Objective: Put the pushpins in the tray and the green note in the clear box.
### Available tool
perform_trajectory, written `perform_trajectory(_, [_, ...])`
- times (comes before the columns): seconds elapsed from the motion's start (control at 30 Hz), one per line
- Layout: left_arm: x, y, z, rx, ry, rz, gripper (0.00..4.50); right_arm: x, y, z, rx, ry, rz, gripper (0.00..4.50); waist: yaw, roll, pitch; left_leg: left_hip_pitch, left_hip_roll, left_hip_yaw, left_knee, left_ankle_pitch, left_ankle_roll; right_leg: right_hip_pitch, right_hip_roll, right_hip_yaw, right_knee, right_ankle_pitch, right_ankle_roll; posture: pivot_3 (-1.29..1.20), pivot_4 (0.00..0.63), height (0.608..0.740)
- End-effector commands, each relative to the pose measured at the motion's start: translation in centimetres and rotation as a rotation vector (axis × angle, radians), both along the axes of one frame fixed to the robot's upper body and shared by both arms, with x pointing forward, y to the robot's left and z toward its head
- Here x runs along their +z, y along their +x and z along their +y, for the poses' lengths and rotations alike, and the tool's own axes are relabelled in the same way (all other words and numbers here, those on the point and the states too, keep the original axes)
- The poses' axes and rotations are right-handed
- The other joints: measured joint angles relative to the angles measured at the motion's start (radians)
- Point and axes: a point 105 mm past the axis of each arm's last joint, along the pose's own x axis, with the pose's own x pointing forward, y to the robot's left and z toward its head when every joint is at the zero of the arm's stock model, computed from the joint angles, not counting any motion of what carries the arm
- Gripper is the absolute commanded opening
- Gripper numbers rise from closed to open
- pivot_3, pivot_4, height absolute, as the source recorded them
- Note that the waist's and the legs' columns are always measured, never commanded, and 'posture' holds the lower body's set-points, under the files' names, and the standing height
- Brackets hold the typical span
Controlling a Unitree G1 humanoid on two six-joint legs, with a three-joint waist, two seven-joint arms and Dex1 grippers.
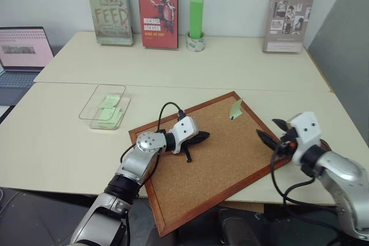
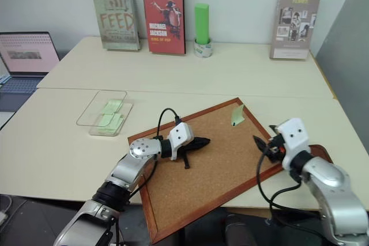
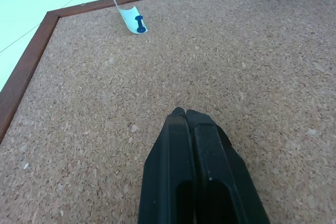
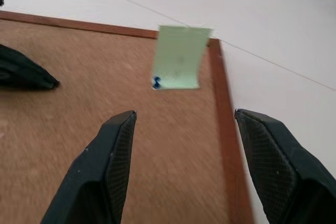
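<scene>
while one green note [image 4: 178, 57] stays pinned by one blue pushpin [image 4: 156, 82], left claw [image 3: 185, 116] is together, right claw [image 4: 184, 124] apart.

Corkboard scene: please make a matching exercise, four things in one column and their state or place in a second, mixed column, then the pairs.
Things:
1. left gripper
2. right gripper
3. green note
4. clear box

States or places:
A. pinned to the corkboard, curling up
B. open, at the corkboard's edge
C. on the table, green notes inside
D. shut, over the corkboard

Pairs: 1-D, 2-B, 3-A, 4-C
</scene>
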Motion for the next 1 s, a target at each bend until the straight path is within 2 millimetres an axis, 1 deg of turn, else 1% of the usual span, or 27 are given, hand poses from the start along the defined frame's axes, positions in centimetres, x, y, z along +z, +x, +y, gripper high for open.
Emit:
perform_trajectory(0.03, [-2.6, -0.3, 1.0, 0.039, 0.068, 0.074, 0.00, -0.1, 2.3, 0.9, -0.024, -0.012, -0.064, 3.17, 0.002, 0.001, 0.000, 0.000, 0.000, 0.000, 0.000, 0.000, 0.000, 0.000, 0.000, 0.000, 0.000, 0.000, 0.000, 0.00, 0.150, 0.740])
perform_trajectory(0.1, [-2.6, -0.4, 1.0, 0.038, 0.067, 0.074, 0.00, -0.4, 3.1, 1.4, -0.013, -0.010, -0.071, 3.17, 0.004, 0.001, -0.001, -0.001, 0.000, 0.000, -0.001, 0.000, 0.000, 0.000, 0.000, 0.000, 0.001, 0.000, 0.000, 0.00, 0.150, 0.740])
perform_trajectory(0.27, [-2.6, -0.4, 1.0, 0.042, 0.066, 0.071, 0.00, -1.2, 4.2, 2.3, 0.036, -0.047, -0.071, 3.17, 0.003, 0.001, -0.001, 0.000, -0.001, -0.001, -0.001, 0.000, 0.000, 0.000, 0.000, 0.000, 0.002, 0.000, 0.000, 0.00, 0.150, 0.740])
perform_trajectory(0.43, [-2.6, -0.4, 1.1, 0.047, 0.067, 0.069, 0.00, -1.6, 4.9, 3.0, 0.069, -0.061, -0.076, 3.17, 0.002, 0.001, -0.001, 0.000, 0.000, 0.000, -0.001, 0.000, 0.000, 0.000, 0.001, 0.000, 0.002, 0.000, 0.000, 0.00, 0.150, 0.740])
perform_trajectory(0.7, [-2.5, -0.3, 1.1, 0.047, 0.069, 0.068, 0.00, -2.3, 5.8, 3.4, 0.091, -0.073, -0.065, 3.17, 0.002, 0.001, -0.001, 0.000, 0.000, -0.001, -0.001, 0.000, 0.000, 0.001, 0.001, 0.000, 0.003, 0.001, 0.001, 0.00, 0.150, 0.740])
perform_trajectory(0.77, [-2.5, -0.3, 1.1, 0.047, 0.069, 0.067, 0.00, -2.5, 5.9, 3.4, 0.099, -0.078, -0.059, 2.81, 0.002, 0.001, -0.001, 0.000, 0.000, -0.001, -0.001, 0.000, 0.000, 0.001, 0.001, 0.000, 0.003, 0.001, 0.001, 0.00, 0.150, 0.740])
perform_trajectory(0.8, [-2.5, -0.3, 1.1, 0.047, 0.069, 0.067, 0.00, -2.6, 6.0, 3.5, 0.105, -0.079, -0.056, 2.76, 0.002, 0.001, -0.001, 0.000, -0.001, -0.001, -0.001, 0.000, 0.000, 0.001, 0.001, 0.000, 0.003, 0.001, 0.001, 0.00, 0.150, 0.740])
perform_trajectory(0.83, [-2.5, -0.3, 1.1, 0.047, 0.070, 0.066, 0.00, -2.6, 6.0, 3.6, 0.110, -0.081, -0.054, 2.56, 0.002, 0.001, -0.001, 0.000, 0.000, -0.001, -0.001, 0.000, 0.000, 0.001, 0.001, 0.000, 0.003, 0.001, 0.001, 0.00, 0.150, 0.740])
perform_trajectory(0.9, [-2.5, -0.4, 1.2, 0.047, 0.070, 0.065, 0.00, -2.7, 6.1, 3.7, 0.114, -0.079, -0.053, 2.10, 0.002, 0.001, -0.001, 0.000, 0.000, -0.001, -0.001, 0.000, 0.000, 0.000, 0.001, 0.000, 0.003, 0.001, 0.001, 0.00, 0.150, 0.740])
perform_trajectory(0.93, [-2.5, -0.4, 1.2, 0.047, 0.070, 0.065, 0.00, -2.7, 6.1, 3.8, 0.115, -0.078, -0.053, 1.80, 0.002, 0.001, -0.001, 0.000, 0.000, -0.001, -0.001, 0.000, 0.000, 0.000, 0.001, 0.000, 0.003, 0.001, 0.001, 0.00, 0.150, 0.740])
perform_trajectory(0.97, [-2.5, -0.4, 1.2, 0.047, 0.070, 0.065, 0.00, -2.7, 6.2, 3.9, 0.117, -0.077, -0.054, 1.65, 0.002, 0.001, -0.001, 0.000, 0.000, -0.001, -0.001, 0.000, 0.000, 0.001, 0.001, 0.000, 0.003, 0.001, 0.001, 0.00, 0.150, 0.740])
perform_trajectory(1.0, [-2.5, -0.4, 1.2, 0.047, 0.071, 0.065, 0.00, -2.7, 6.2, 3.9, 0.120, -0.076, -0.054, 1.32, 0.002, 0.001, -0.001, 0.000, 0.000, -0.001, -0.001, 0.000, 0.000, 0.001, 0.001, 0.000, 0.003, 0.001, 0.001, 0.00, 0.150, 0.740])
